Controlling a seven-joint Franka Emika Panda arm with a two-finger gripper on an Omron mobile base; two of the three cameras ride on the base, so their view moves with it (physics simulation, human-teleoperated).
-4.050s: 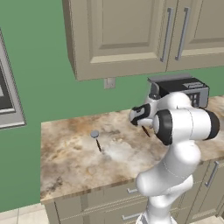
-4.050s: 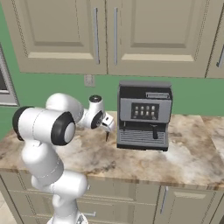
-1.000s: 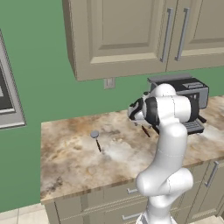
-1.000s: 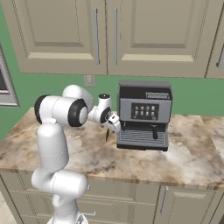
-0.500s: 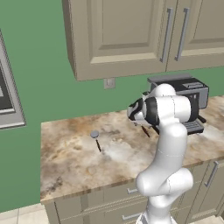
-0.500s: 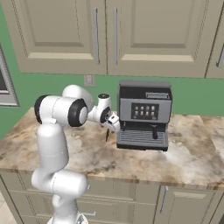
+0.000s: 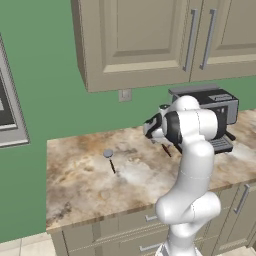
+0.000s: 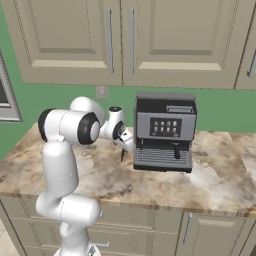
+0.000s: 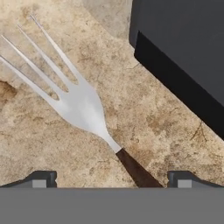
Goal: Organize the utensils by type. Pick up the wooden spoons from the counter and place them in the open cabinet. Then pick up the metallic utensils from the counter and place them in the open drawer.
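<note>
Tool (image 7: 159,142) first, in the left base view: it hangs low over the beige-and-brown marbled stone table (image 7: 80,185), just left of the black and grey coffee machine (image 7: 212,107). The white arm covers most of it, so from here I cannot tell how the jaws stand. A thin dark handle (image 7: 166,150) shows on the stone just below the hand. Well apart, to the left, lies the round grey-headed utensil with a thin dark handle (image 7: 111,160). The beige wall cabinets (image 7: 150,40) above look closed.

From the right base view, the tool (image 8: 125,145) sits beside the machine's left near corner, tilted down; its tips are too small to read, and the dark handle (image 8: 122,155) below it is a mere sliver.

Looking along the hand, the two dark fingertips (image 9: 41,179) stand wide apart with nothing between them but the handle's start: released, holding nothing. The silvery four-tined metal fork with a dark brown handle (image 9: 78,103) lies flat, tines pointing away, close to the machine's black base (image 9: 183,65).

To do this step well, I judge the tool should drop straight down and centre on the handle, keeping clear of the machine. The handle's far end is cut off at the bottom. The open drawer is nowhere I can make out.
</note>
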